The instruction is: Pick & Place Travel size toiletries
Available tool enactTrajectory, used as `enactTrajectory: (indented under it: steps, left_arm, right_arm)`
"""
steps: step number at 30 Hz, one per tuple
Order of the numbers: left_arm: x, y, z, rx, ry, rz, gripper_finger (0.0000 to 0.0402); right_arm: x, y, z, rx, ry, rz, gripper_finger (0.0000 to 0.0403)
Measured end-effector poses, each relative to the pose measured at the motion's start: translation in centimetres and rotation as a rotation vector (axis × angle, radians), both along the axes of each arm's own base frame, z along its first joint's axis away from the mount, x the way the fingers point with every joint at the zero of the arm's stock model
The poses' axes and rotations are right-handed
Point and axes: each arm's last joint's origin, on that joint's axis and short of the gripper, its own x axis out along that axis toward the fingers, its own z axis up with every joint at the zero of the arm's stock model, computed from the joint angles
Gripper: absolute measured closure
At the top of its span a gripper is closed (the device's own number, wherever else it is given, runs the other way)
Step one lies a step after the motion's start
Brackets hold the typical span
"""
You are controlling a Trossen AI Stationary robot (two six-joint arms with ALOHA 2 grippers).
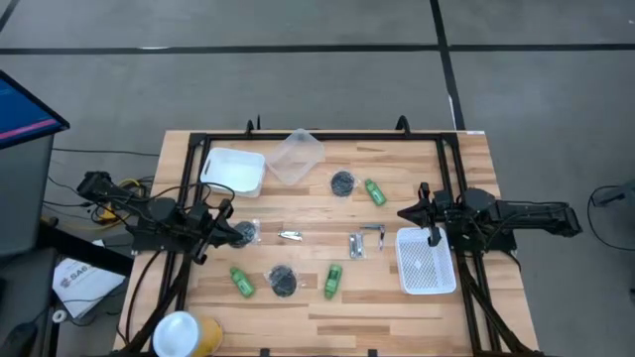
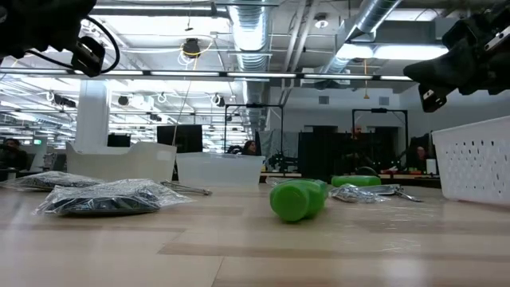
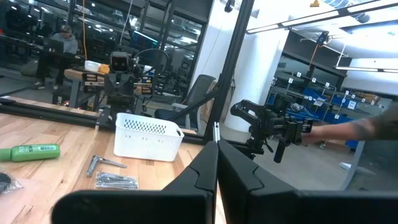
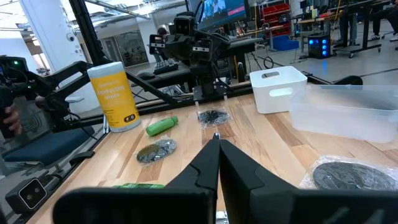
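Three green bottles lie on their sides on the table (image 1: 374, 191) (image 1: 241, 282) (image 1: 332, 281). Three dark round jars in clear wrap lie flat (image 1: 342, 182) (image 1: 283, 281) (image 1: 241, 233). Small silver tools lie mid-table (image 1: 291, 235) (image 1: 372, 230) (image 1: 357, 245). My left gripper (image 1: 223, 228) (image 3: 216, 157) is shut and hangs in the air at the table's left, beside the left jar. My right gripper (image 1: 429, 213) (image 4: 217, 149) is shut and hangs above the far end of the white mesh basket (image 1: 427, 263). Neither holds anything.
A white tub (image 1: 235, 171) and a clear plastic tub (image 1: 296, 157) stand at the far edge. A yellow and white canister (image 1: 184, 335) stands at the near left corner. The black frame (image 1: 194, 159) runs along the table's sides. People sit in the room behind.
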Motion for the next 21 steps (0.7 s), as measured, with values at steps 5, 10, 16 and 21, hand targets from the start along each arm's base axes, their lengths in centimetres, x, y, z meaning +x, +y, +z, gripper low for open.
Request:
enactTrajectory:
  steps: [5,10,16,21]
  left_arm:
    - [0.0,0.0,0.0,0.0,0.0,0.0,0.0401]
    - [0.0,0.1,0.0,-0.005,-0.001,0.02,0.0401]
    - [0.0,0.1,0.1,-0.01,-0.004,0.039,0.0401]
    - [0.0,0.1,0.1,-0.011,-0.005,0.04,0.0401]
  right_arm:
    - [0.0,0.0,0.0,0.0,0.0,0.0,0.0397]
    - [0.0,0.0,0.0,0.002,-0.001,0.001,0.0397]
    - [0.0,0.0,0.8,0.225,-0.08,0.004,0.0397]
    - [-0.3,-0.2,2.4,0.312,-0.253,-0.004,0.0397]
